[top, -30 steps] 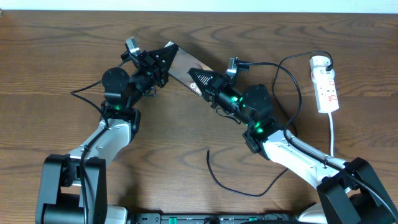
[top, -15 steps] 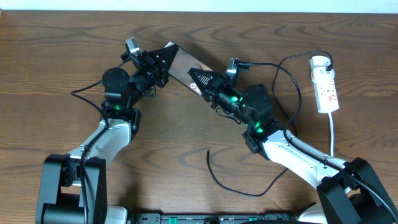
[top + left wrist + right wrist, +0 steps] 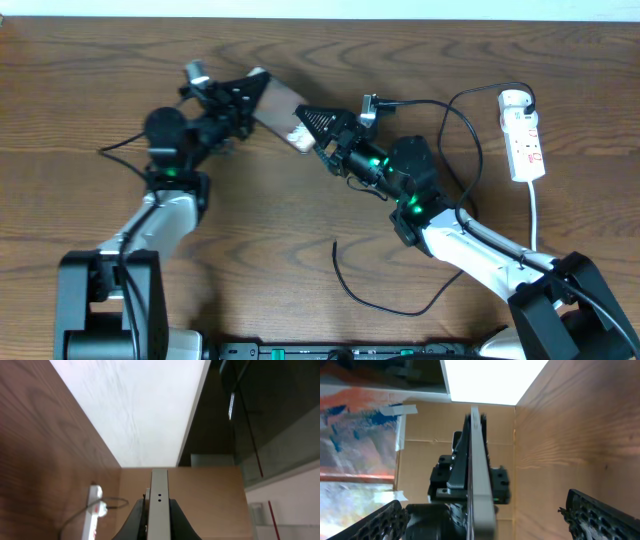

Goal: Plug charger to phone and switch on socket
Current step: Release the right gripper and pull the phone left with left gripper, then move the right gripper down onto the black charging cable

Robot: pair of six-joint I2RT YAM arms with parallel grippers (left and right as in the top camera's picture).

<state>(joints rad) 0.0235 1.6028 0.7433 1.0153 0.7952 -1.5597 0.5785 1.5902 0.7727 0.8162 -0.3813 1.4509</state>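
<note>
Your left gripper (image 3: 245, 97) is clenched on the phone (image 3: 277, 101). In the left wrist view the phone's thin edge (image 3: 159, 510) stands straight up between the two fingers, pressed from both sides. Your right gripper (image 3: 312, 122) is released. In the right wrist view its fingers (image 3: 385, 520) stand wide apart, and the phone's edge (image 3: 479, 485) runs between them without touching either one.

From above, the phone points from the left gripper toward 4 o'clock, and its lettered end lies just at the right gripper's tips. The phone is lifted off the table (image 3: 250, 250). The phone's port is not visible.

The table is dark brown wood with strong grain. A pale strip of wall runs along its far edge.

The charger (image 3: 352, 297) lies loose at 6 o'clock from the right gripper, well apart from the phone. Its plug tip is too small to make out. The socket (image 3: 525, 140) lies at 3 o'clock, near the table's right edge. Its switch cannot be read.
</note>
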